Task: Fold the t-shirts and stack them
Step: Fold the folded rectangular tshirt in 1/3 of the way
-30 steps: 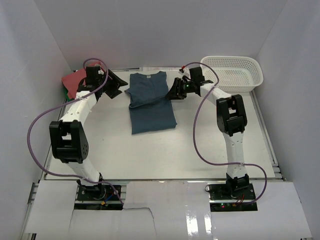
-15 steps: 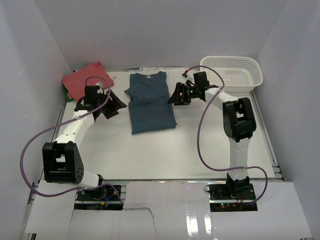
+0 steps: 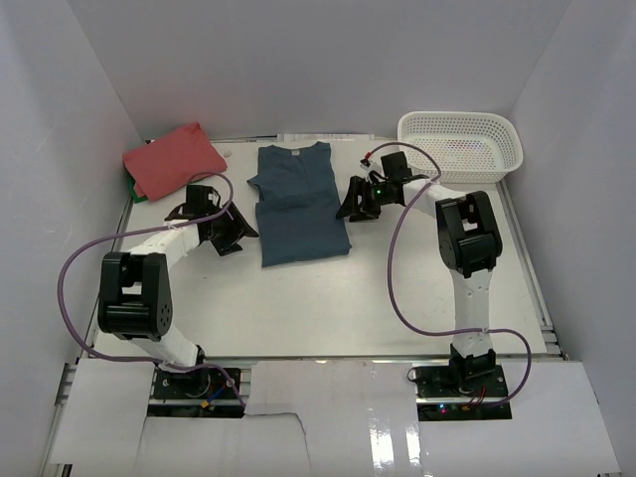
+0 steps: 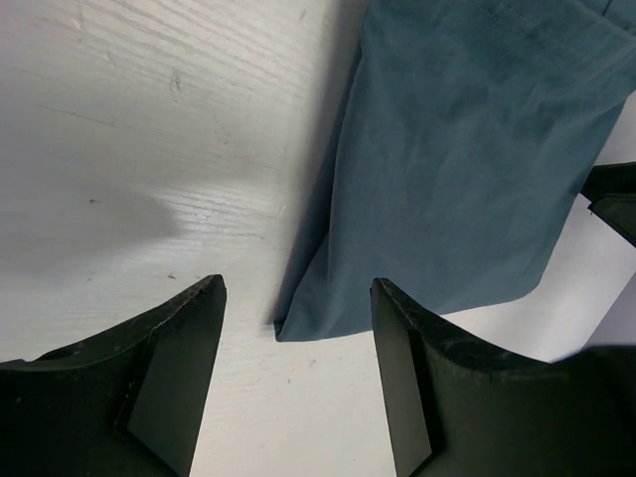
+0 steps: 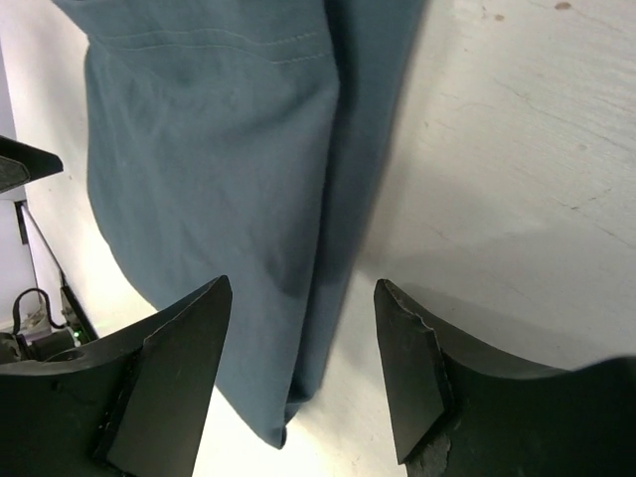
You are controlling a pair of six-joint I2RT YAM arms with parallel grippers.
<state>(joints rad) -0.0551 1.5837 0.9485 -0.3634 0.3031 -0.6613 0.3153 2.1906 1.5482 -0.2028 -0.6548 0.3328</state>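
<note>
Left pincer [image 3: 238,238] and right pincer [image 3: 350,203] nearer the bases than before, both agape, empty, beside teal t-shirt [image 3: 298,209]; basket [image 3: 509,157] apart.

Central t-shirt [image 3: 301,209] lies flat on the table [image 3: 328,298], toward the far edge. The left gripper [image 3: 238,232] is just beside its left edge, the right gripper [image 3: 348,207] just beside its right. Corner t-shirt [image 3: 171,159] lies at far left; the basket [image 3: 467,169] stands at far right.

1. Three t-shirts are counted: one teal-blue t-shirt [image 3: 298,209], one coral-red t-shirt [image 3: 171,159] and one green t-shirt under the red one.
2. One white lattice basket [image 3: 462,149] is seen.
3. Two hands are counted: the left hand [image 3: 237,235] and the right hand [image 3: 350,207].
</note>
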